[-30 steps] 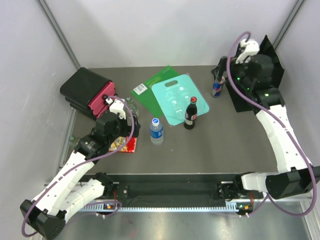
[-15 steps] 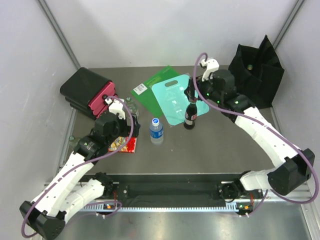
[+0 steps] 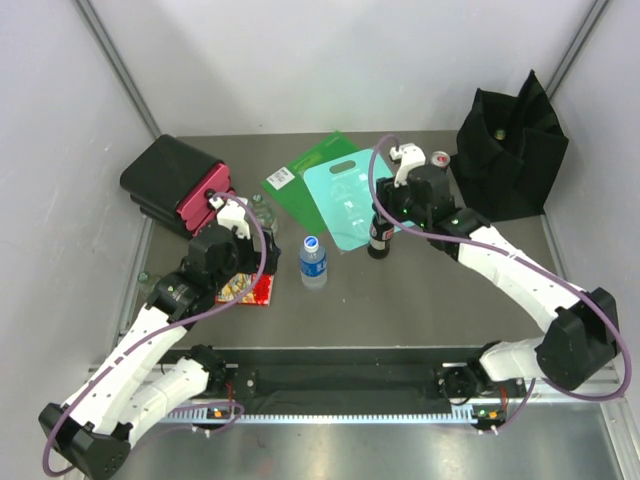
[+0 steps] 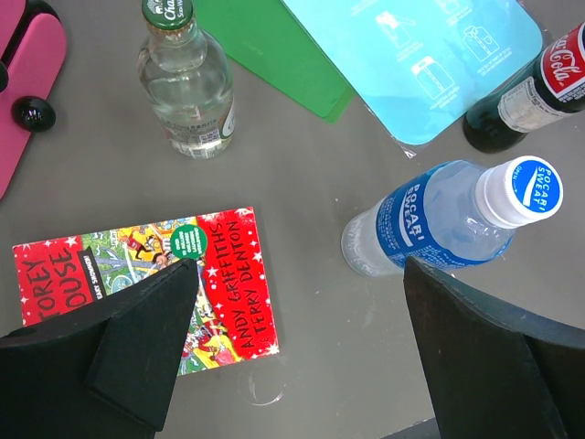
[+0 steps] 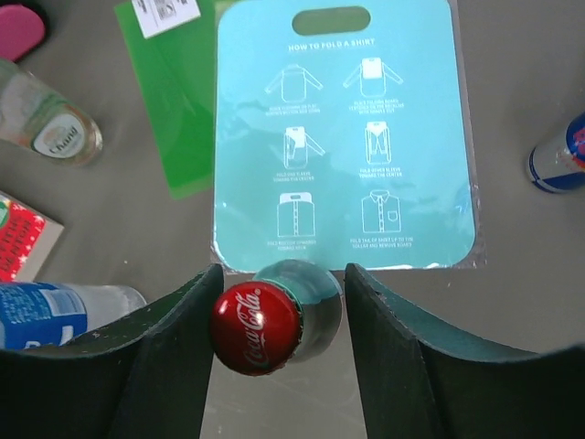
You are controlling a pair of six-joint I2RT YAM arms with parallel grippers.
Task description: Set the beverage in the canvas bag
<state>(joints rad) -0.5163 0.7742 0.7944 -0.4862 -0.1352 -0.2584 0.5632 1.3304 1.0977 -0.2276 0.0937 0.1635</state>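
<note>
On the table [image 3: 420, 300], the cola bottle [image 5: 257, 327] stands upright between the spread fingers of the right end effector [image 5: 281, 274], not yet gripped. Lifting it and carrying it to the canvas bag [image 3: 510, 160], far right, is all undone; the left end effector [image 4: 299, 265] hangs open.

Cap [image 5: 255, 327]: Coca-Cola; bottle [image 4: 430, 230]: Pocari Sweat; board [image 5: 345, 137]: How to fold a shirt
</note>
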